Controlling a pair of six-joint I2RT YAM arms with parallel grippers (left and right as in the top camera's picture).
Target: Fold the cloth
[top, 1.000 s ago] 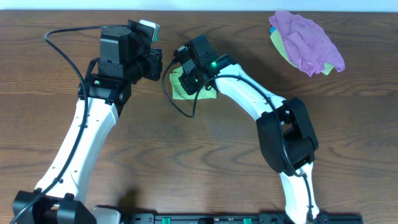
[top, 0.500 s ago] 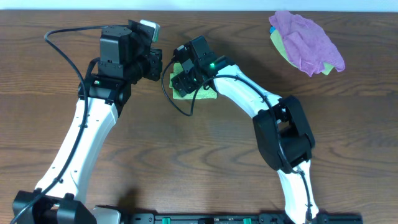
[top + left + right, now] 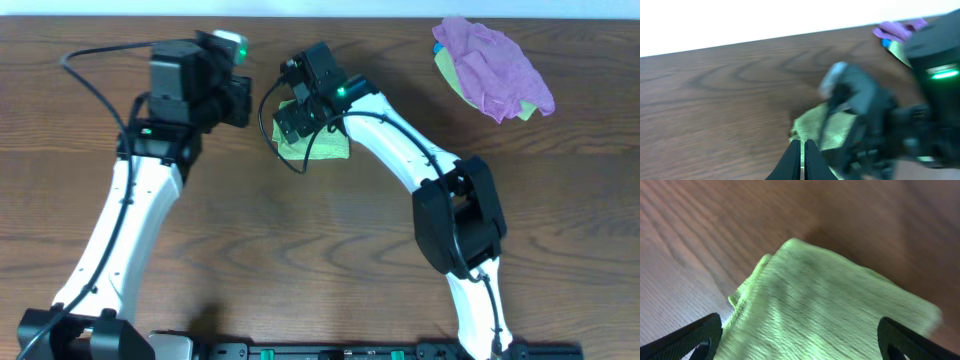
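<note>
1. Table (image 3: 300, 250): brown wood grain, fills the overhead frame.
2. Purple cloth (image 3: 495, 65): heaped on a yellow-green cloth (image 3: 450, 75), upper right of the overhead frame. Not my job.
3. The cloth (image 3: 325, 148): lime green, upper centre, flat on the table as a small doubled rectangle. A layered edge shows at the left of my right wrist view. I judge the fold largely made, though another fold or some squaring-up may remain.
4. My right gripper (image 3: 800, 340): fingers wide apart over the cloth, holding nothing.
5. My left gripper (image 3: 801, 150): fingers together, empty, just left of the cloth.
</note>
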